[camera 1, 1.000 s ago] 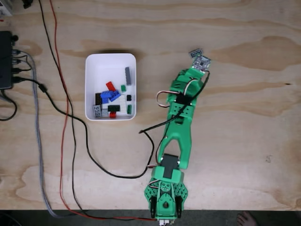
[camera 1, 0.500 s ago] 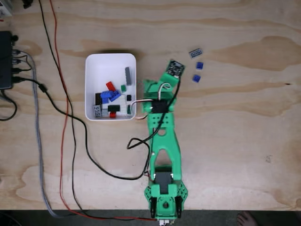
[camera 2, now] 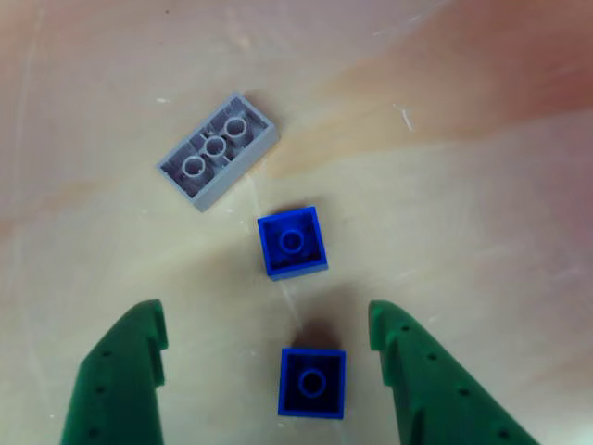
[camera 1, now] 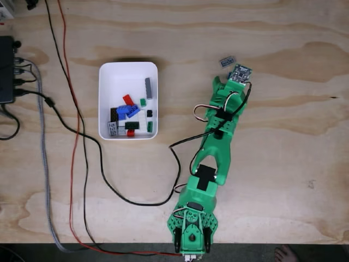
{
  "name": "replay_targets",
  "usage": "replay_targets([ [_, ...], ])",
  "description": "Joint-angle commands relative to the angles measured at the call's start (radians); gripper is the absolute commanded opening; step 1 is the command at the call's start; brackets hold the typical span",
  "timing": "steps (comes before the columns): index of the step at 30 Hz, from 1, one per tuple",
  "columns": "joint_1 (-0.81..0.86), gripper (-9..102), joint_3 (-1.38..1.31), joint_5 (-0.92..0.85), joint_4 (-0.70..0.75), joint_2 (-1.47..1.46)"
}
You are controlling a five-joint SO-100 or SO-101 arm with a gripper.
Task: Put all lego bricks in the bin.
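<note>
In the fixed view the white bin [camera 1: 126,77] holds several lego bricks [camera 1: 128,111] in blue, red, green, grey and black. My green arm reaches up and to the right, and my gripper [camera 1: 239,75] sits under its circuit board, just below a grey brick [camera 1: 227,61]. In the other view my gripper [camera 2: 267,320] is open, with its green fingers [camera 2: 125,375] on either side of a blue brick [camera 2: 312,382] lying on the wood. A second blue brick [camera 2: 293,243] lies just beyond it. The grey brick [camera 2: 219,150] lies farther on, underside up.
A black box [camera 1: 6,68] with plugged cables sits at the left edge. Black, red and braided grey cables [camera 1: 76,136] run down the table left of the bin. The arm's own black cable [camera 1: 175,158] loops between bin and arm. A foot [camera 1: 286,254] shows below the table's front edge.
Half a second ago the arm was swung left toward the bin, leaving the two blue bricks uncovered. It has swung back right over them. The bin's contents look unchanged.
</note>
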Motion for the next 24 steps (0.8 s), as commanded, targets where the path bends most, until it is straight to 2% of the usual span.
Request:
replay_targets([
  [1, -0.002, 23, 0.011, -0.044, -0.067, 0.026],
  [10, 0.015, 22, 0.110, -0.074, -0.107, 0.058],
  [14, 0.017, 14, 0.107, -0.084, -0.109, 0.040],
  [18, 0.000, 0, 0.117, -0.077, -0.109, 0.048],
  [20, -0.011, 0, 0.121, -0.069, -0.095, 0.069],
  [24, -0.057, 0, 0.074, 0.129, 0.058, 0.221],
])
